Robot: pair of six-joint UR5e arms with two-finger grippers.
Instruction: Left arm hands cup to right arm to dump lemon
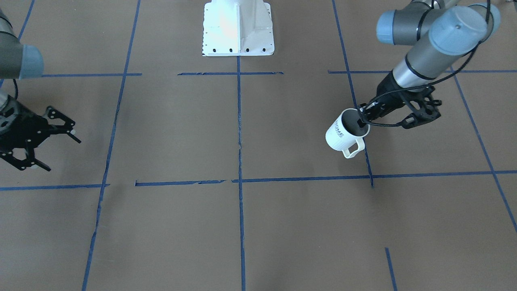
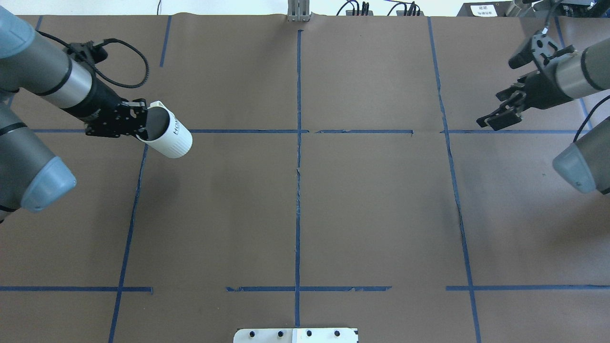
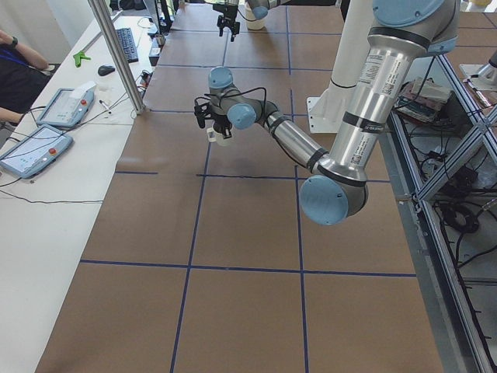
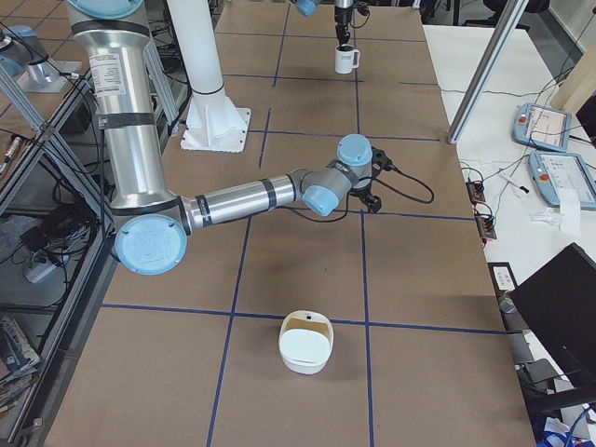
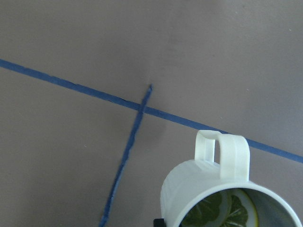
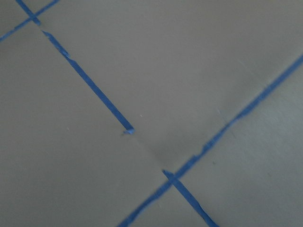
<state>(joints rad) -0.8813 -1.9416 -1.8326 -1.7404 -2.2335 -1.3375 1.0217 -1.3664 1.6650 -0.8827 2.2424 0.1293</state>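
Observation:
The white cup (image 1: 341, 135) with dark lettering hangs from my left gripper (image 1: 362, 118), which is shut on its rim with one finger inside; the handle points toward the operators' side. It also shows in the overhead view (image 2: 169, 138), held by the left gripper (image 2: 141, 121) at the table's far left. The left wrist view shows the cup (image 5: 203, 189) from above with the lemon (image 5: 236, 213), a yellow-green slice, inside. My right gripper (image 1: 60, 153) is open and empty at the opposite end of the table, also seen in the overhead view (image 2: 495, 108).
Brown paper with a blue tape grid (image 1: 239, 121) covers the table. The white robot base (image 1: 238, 28) stands mid-table at the robot's edge. A white bowl (image 4: 305, 342) sits near the right end. A side table with teach pendants (image 3: 46, 124) and a metal post (image 3: 116, 54) flank the table.

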